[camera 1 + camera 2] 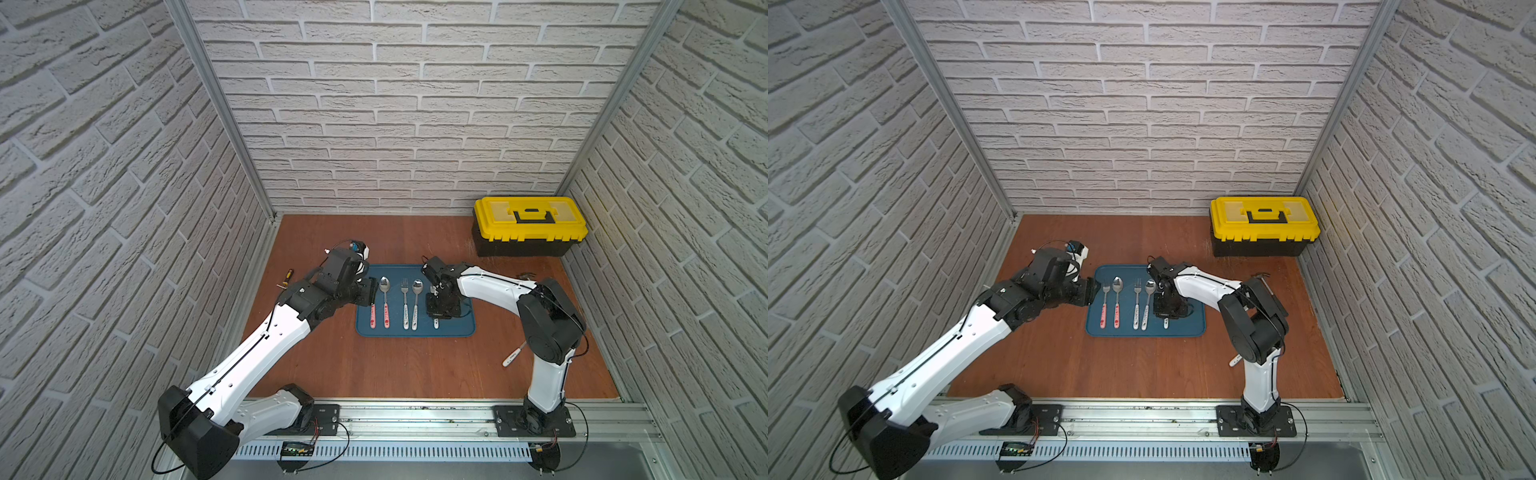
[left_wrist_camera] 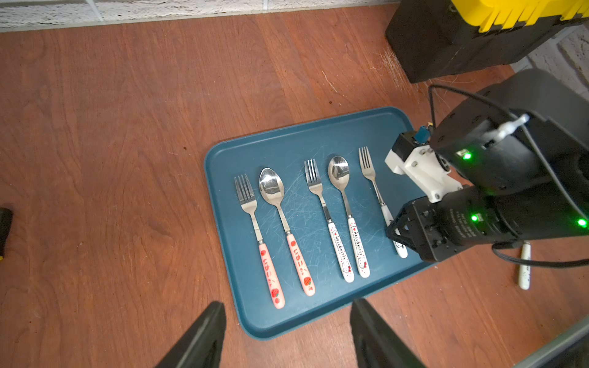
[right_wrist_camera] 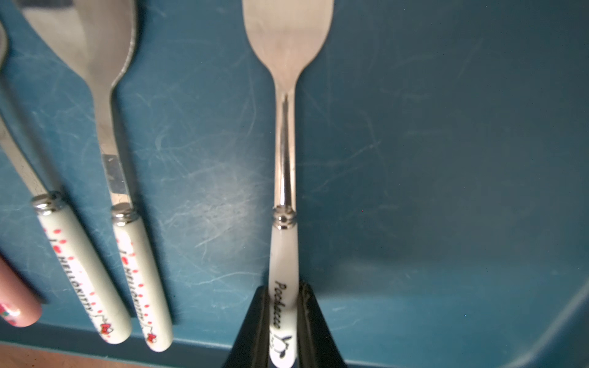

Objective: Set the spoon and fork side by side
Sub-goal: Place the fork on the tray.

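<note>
On the blue tray (image 1: 457,328) lie a pink-handled fork (image 2: 255,229) and spoon (image 2: 277,204) side by side, then a Hello Kitty fork (image 2: 322,204) and spoon (image 2: 342,188) side by side. To their right a third fork (image 3: 284,159) with a white handle lies flat on the tray. My right gripper (image 3: 284,318) is shut on that handle near its end, also seen in a top view (image 1: 435,316). My left gripper (image 2: 288,302) hangs open and empty over the tray's left edge (image 1: 370,291). A white handle (image 1: 513,354) lies on the wood at the right, its head hidden under my right arm.
A yellow and black toolbox (image 1: 530,224) stands at the back right corner. A small screwdriver (image 1: 286,277) lies left of the tray, behind my left arm. Brick-pattern walls close three sides. Bare wood stretches in front of the tray.
</note>
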You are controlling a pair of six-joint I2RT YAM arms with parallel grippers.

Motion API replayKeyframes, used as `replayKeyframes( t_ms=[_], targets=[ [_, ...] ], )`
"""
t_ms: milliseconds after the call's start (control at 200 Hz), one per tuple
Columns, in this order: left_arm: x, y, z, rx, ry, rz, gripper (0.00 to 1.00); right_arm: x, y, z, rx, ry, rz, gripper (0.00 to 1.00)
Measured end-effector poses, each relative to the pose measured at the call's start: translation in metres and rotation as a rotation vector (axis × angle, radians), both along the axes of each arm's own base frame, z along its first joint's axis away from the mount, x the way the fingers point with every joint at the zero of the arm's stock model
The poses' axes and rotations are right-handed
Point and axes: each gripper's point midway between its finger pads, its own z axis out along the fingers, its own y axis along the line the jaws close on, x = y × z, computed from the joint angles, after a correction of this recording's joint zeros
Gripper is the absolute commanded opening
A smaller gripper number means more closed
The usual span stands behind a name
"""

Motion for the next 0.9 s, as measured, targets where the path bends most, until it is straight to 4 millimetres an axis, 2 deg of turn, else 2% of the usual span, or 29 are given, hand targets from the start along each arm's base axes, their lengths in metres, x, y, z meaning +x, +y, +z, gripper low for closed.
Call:
replayKeyframes(
  t_ms=[635,900],
  targets=[
    [-0.0025,-0.0007,-0.0065,0.0,0.017,-0.008,0.67,0.0034,0.0027,-0.0005,0.006,-0.008,-0.006,0.09],
    [-0.0035,-0.0024,-0.0069,-0.007,0.021,-0.015,0.68,0.0036,0.0035,-0.0005,0.003,-0.012,-0.018,0.27]
  ],
)
